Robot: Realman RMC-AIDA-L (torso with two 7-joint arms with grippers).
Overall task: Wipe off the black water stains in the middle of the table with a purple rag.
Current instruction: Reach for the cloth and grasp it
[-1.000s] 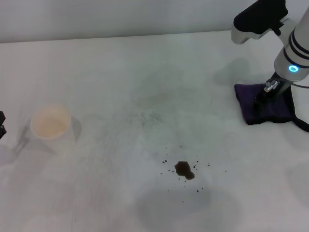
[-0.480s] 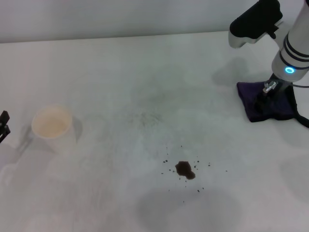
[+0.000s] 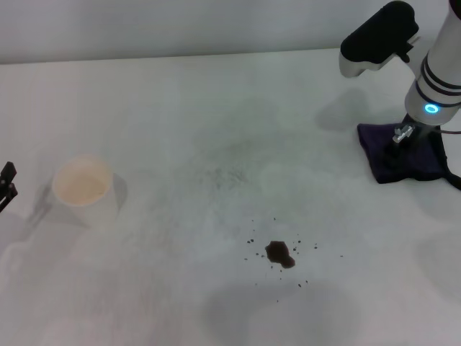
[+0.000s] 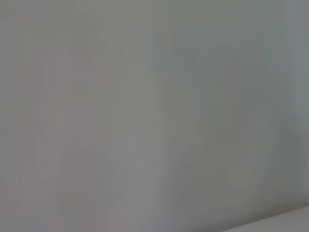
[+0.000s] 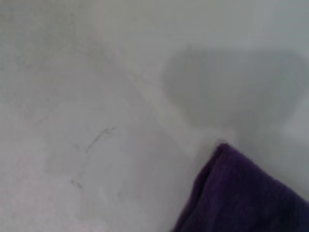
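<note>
The right gripper [image 3: 398, 144], its grip state unreadable, is down on the purple rag [image 3: 403, 155] on the desk [image 3: 180, 108]; the black water stains [image 3: 279, 253] remain unwiped.

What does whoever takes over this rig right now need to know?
Right tool: down on the rag at the table's far right; I can't tell whether it grips.
Left tool: parked at the left edge, near the cup.
Stains: dark blot with specks around it, centre-front, untouched.
Done: right arm has reached the rag.
Left: secure the rag, carry it to the stains, wipe them off.
</note>
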